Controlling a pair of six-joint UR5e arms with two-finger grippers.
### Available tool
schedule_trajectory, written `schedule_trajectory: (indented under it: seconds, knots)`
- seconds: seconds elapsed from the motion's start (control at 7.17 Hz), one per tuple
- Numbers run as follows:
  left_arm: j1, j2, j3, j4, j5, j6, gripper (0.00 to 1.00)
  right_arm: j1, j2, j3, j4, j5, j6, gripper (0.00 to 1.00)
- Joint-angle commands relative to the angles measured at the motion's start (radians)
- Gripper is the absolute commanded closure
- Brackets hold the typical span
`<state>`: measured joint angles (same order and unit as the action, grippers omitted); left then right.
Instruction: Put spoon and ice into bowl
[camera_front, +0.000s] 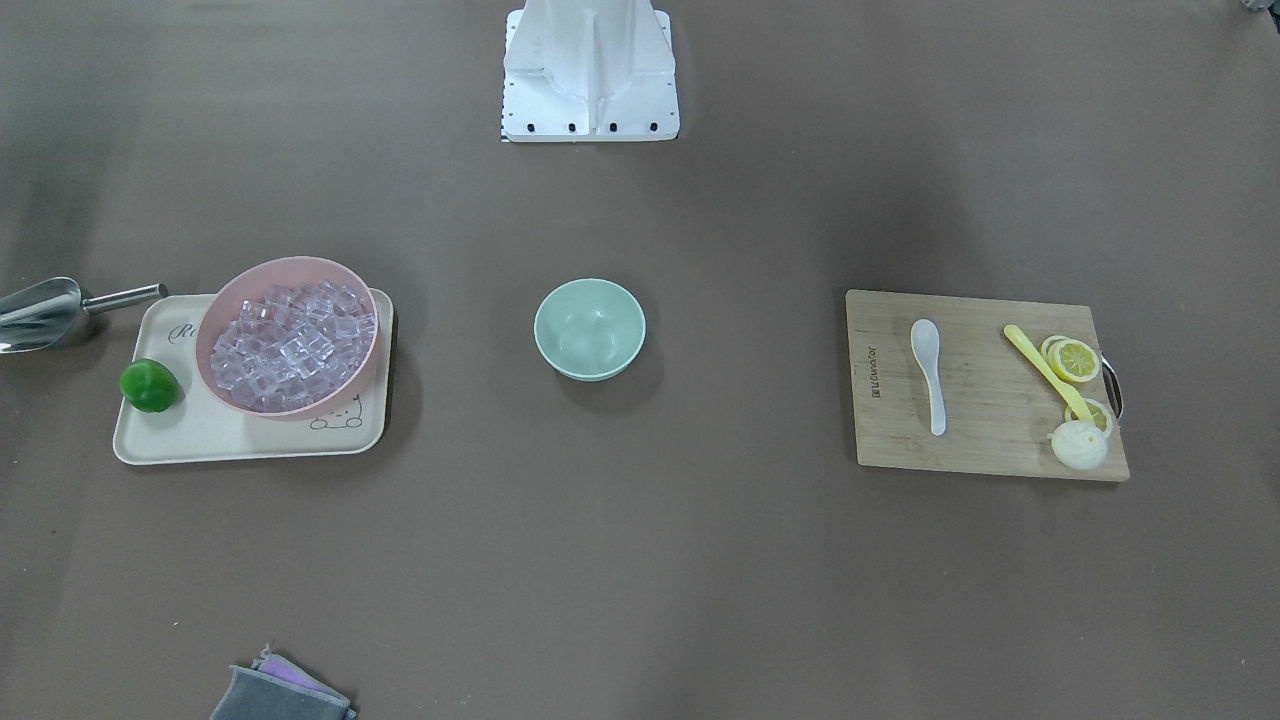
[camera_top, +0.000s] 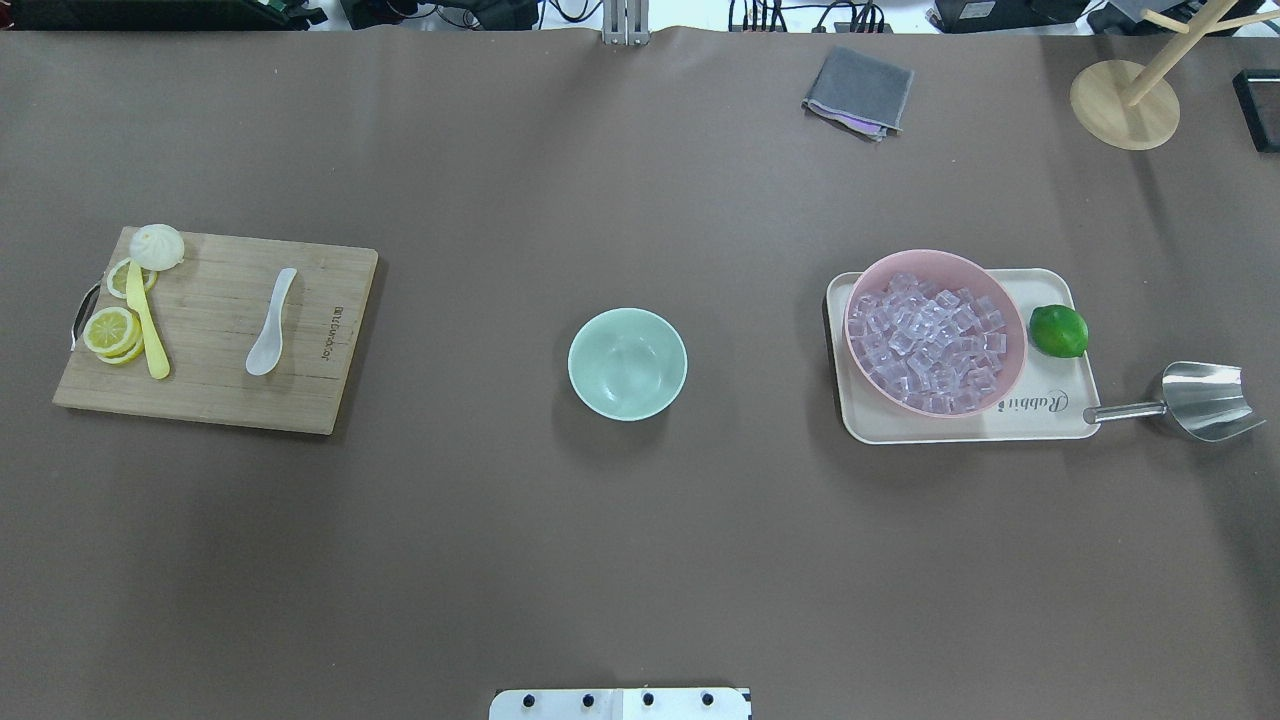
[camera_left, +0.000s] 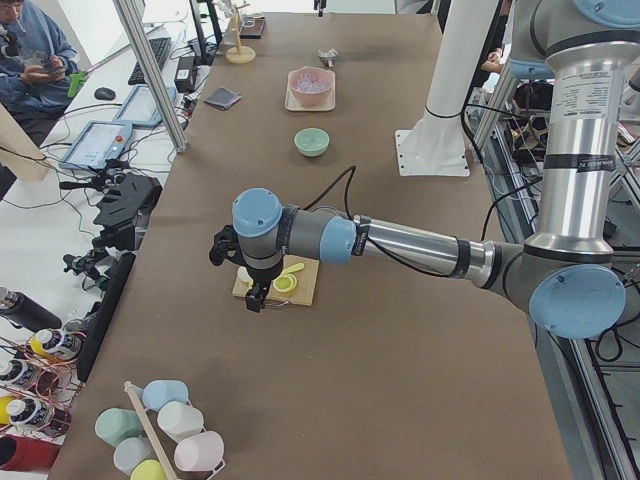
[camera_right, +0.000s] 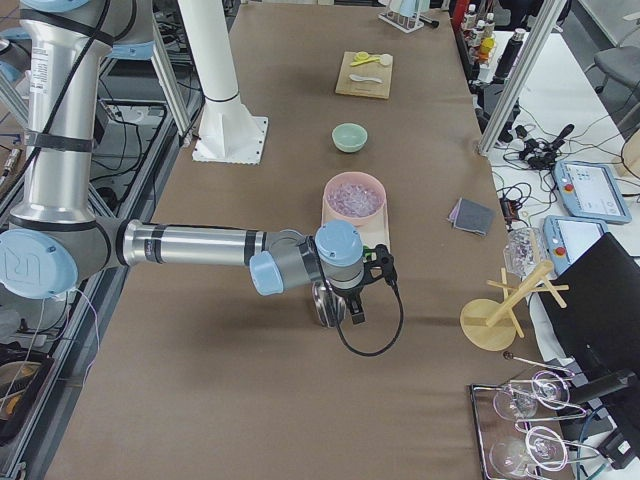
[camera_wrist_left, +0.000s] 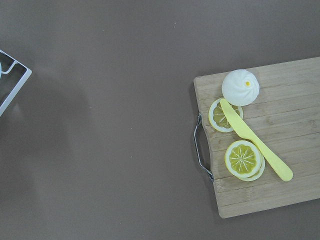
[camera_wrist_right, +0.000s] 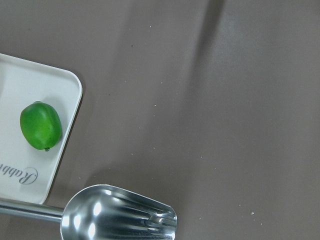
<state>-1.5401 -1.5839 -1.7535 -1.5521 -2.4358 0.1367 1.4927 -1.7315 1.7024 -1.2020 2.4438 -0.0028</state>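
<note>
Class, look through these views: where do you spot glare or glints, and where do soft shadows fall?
Right wrist view: bright glare streaks on the steel scoop, and a blurry shadow band across the table. Overhead view: the ice glints. Front-facing view: the green bowl casts a soft shadow toward the view's bottom.

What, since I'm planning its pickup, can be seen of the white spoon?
The spoon is small, white and glossy, ceramic or plastic by its look, with an oval scoop and a short straight handle. It lies flat on the wooden cutting board, scoop toward the robot, handle pointing away. Only the board touches it; the yellow knife lies apart.
</note>
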Motion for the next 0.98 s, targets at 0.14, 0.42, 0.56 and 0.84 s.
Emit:
schedule_trajectory:
  seconds: [0.14, 0.42, 0.56, 0.84]
  knots:
    - [0.006, -0.001, 0.008, 0.000, 0.001, 0.000, 0.02, -0.053, 0.006, 0.005, 0.019, 0.015, 0.036, 0.00]
    - [0.006, -0.001, -0.001, 0.000, 0.000, 0.000, 0.02, -0.177, 0.081, 0.071, 0.102, 0.004, 0.368, 0.00]
    - [0.008, -0.001, -0.001, 0.000, 0.000, 0.000, 0.02, -0.248, 0.105, 0.077, 0.160, -0.030, 0.456, 0.00]
    - [0.006, -0.001, -0.007, 0.000, 0.000, 0.001, 0.02, -0.418, 0.182, 0.136, 0.159, -0.156, 0.742, 0.00]
